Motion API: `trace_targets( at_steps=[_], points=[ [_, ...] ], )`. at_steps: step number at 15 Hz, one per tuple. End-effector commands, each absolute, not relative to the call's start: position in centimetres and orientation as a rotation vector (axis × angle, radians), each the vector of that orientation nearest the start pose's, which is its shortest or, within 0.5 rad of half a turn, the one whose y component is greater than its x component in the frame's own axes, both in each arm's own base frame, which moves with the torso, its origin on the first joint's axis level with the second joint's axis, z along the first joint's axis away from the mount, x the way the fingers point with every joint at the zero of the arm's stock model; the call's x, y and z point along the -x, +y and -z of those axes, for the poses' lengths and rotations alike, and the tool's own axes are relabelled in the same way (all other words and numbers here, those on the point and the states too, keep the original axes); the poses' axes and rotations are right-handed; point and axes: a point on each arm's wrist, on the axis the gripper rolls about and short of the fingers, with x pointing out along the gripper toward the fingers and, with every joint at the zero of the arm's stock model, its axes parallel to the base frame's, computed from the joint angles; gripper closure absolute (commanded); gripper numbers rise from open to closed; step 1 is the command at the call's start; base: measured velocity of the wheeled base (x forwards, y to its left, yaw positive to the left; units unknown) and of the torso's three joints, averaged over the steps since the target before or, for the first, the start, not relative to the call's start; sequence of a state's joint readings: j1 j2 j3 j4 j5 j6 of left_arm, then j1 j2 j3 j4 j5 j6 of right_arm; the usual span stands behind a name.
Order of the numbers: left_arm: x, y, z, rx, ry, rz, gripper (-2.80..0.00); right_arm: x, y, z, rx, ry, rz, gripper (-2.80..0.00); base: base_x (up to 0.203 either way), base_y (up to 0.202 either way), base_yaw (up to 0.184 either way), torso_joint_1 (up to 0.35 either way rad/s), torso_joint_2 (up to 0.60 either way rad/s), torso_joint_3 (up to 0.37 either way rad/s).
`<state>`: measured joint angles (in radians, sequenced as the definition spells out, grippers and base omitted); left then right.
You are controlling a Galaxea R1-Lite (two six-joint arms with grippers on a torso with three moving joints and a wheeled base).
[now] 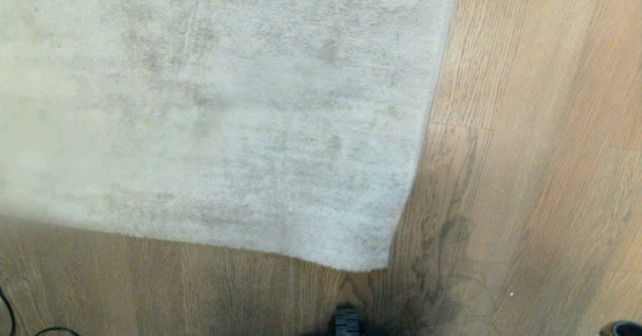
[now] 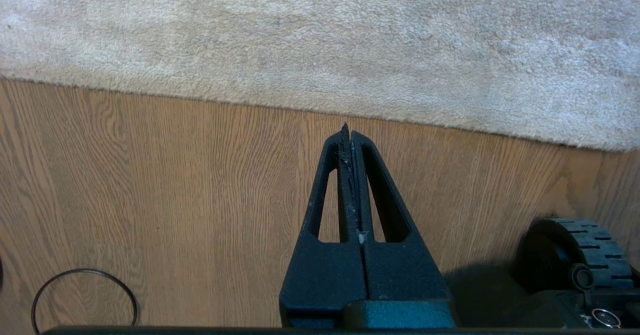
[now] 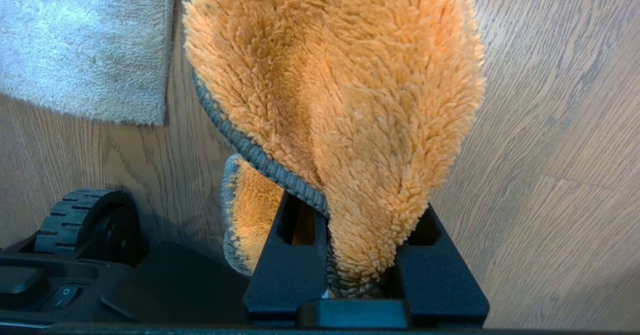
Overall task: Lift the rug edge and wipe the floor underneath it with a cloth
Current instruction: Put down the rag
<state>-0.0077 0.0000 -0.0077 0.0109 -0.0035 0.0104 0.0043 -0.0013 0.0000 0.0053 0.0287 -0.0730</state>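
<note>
A pale grey rug lies flat on the oak-grain floor, its corner near me. The rug edge runs across the front, and a second edge runs up the right side. In the left wrist view my left gripper hangs shut and empty over bare planks, a short way from the rug edge. My right gripper is shut on the cloth, a fluffy orange rag with a grey stitched border that drapes over the fingers and hides their tips. Neither gripper shows in the head view.
My base's ribbed black wheel sits close to the rug corner. A thin black cable loop lies on the planks at the left. Open wood floor stretches to the right of the rug.
</note>
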Motion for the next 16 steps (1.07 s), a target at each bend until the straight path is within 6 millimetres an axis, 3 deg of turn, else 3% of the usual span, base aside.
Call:
trace_targets(
  at_steps=[1, 16],
  points=[
    [2.34, 0.01, -7.65, -0.011, 0.003, 0.011, 0.0, 2.28, 0.06, -7.49, 0.074, 0.005, -0.034, 0.0, 0.0, 0.0, 0.0, 0.0, 0.0, 0.0],
    [2.34, 0.01, -7.65, -0.011, 0.003, 0.011, 0.0, 2.28, 0.06, -7.49, 0.074, 0.005, -0.034, 0.0, 0.0, 0.0, 0.0, 0.0, 0.0, 0.0]
  ],
)
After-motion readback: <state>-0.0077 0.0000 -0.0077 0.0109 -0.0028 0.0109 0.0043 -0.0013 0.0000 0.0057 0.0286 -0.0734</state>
